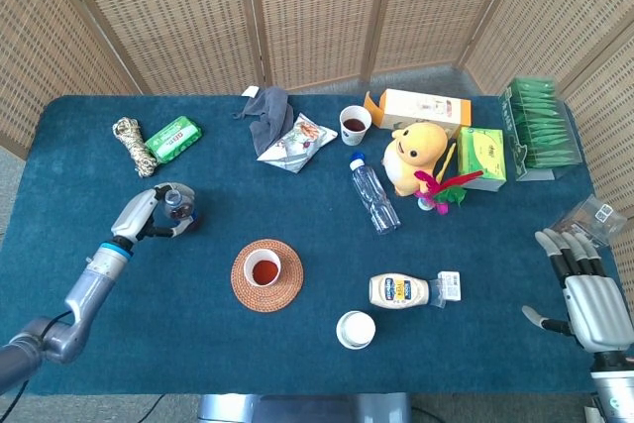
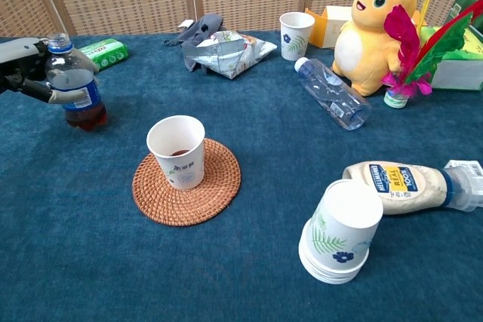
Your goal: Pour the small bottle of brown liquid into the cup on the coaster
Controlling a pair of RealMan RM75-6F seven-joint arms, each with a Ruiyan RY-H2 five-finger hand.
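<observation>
Left hand (image 2: 23, 73) fingers (image 2: 47, 96) clamped around upright small bottle (image 2: 70, 84); cup (image 2: 176, 151) on coaster (image 2: 219, 186) well right of fingers. Keep firm, tilt slowly above rim. Right hand (image 1: 592, 294) fingers apart, idle.

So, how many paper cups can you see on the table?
3 visible: one cup on the coaster, one at the back beside the orange box, one upside-down stack near the mayonnaise, possibly several nested.
</observation>
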